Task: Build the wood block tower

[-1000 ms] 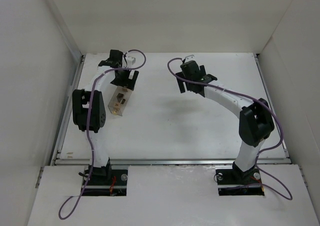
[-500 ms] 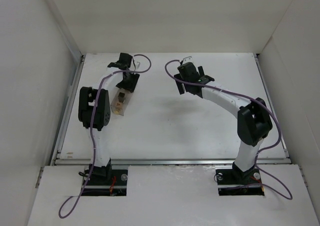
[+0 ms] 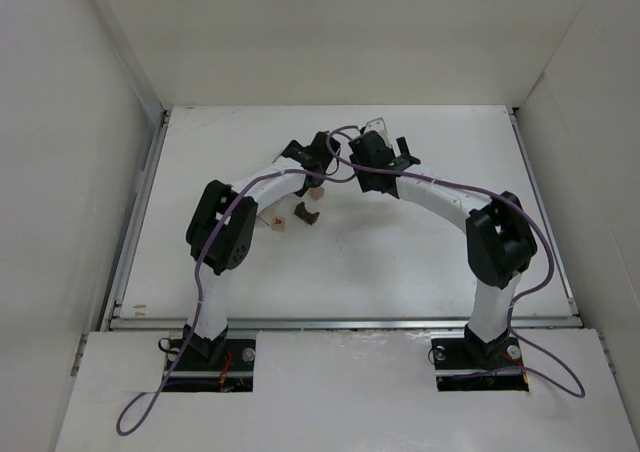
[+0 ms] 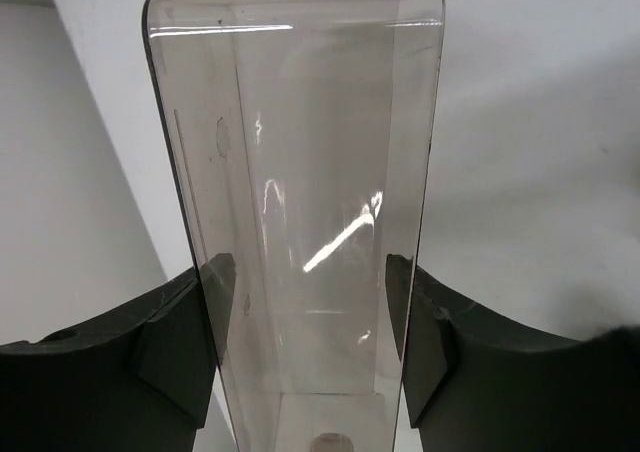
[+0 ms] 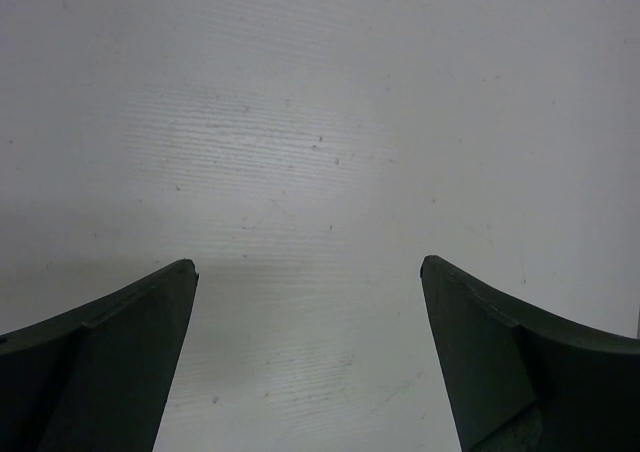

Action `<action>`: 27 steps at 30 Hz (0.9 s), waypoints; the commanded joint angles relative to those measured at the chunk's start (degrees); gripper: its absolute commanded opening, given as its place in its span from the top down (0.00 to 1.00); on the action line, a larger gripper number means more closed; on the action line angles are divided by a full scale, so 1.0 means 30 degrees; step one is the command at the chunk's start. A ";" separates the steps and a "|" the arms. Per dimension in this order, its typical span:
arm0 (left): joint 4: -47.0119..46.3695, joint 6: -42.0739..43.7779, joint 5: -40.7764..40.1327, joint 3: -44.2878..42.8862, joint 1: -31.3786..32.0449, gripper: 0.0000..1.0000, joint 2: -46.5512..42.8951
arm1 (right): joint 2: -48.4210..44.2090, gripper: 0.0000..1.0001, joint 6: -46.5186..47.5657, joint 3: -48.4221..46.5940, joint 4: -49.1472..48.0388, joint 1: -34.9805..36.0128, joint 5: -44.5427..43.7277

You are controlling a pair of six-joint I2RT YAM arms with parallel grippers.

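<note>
My left gripper (image 4: pixel 308 272) is shut on the clear plastic box (image 4: pixel 300 172), which looks empty in the left wrist view. In the top view the left gripper (image 3: pixel 312 162) is over the middle of the table, close to the right gripper (image 3: pixel 372 160). Three wood blocks lie loose on the table just below it: two light tan ones (image 3: pixel 278 222) and a dark brown one (image 3: pixel 305 212). No stacked tower shows. My right gripper (image 5: pixel 308 267) is open and empty, with only bare white surface between its fingers.
White walls enclose the table (image 3: pixel 450 262) at the back and on both sides. A metal rail (image 3: pixel 340 322) runs along the near edge. Purple cables loop off both arms, and the two wrists almost touch at mid-table.
My left arm has swung right from the far left to mid-table with the box. The blocks that were inside the box now lie on the table. The right gripper stayed roughly in place.
</note>
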State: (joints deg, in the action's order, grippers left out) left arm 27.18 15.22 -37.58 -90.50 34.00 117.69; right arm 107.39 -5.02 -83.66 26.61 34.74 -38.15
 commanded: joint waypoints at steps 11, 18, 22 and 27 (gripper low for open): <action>0.2597 -0.1119 0.3868 -0.2527 -0.2536 1.00 -0.1694 | -0.2717 0.01 -0.1844 0.0728 -0.1456 -0.0739 0.2395; 0.4561 -0.0566 2.2211 -0.2998 -1.1092 1.00 -0.2289 | -0.1615 0.01 -0.2923 -0.0968 -0.1724 -0.0916 1.0252; 0.5179 0.0433 2.7337 -0.1978 -1.3117 1.00 -0.0592 | 0.0754 0.01 -0.5789 -0.3660 -0.0087 -0.0537 0.9794; 0.4798 0.0199 2.8700 -0.1533 -1.5080 1.00 0.0642 | 0.3748 0.08 -0.7964 -0.6886 0.3777 0.0077 0.7740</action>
State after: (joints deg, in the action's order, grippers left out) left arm 39.24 14.92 36.77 -96.01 -11.05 117.99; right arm 115.28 -22.44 -100.62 29.67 33.43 -12.27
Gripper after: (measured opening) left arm 0.569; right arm 0.932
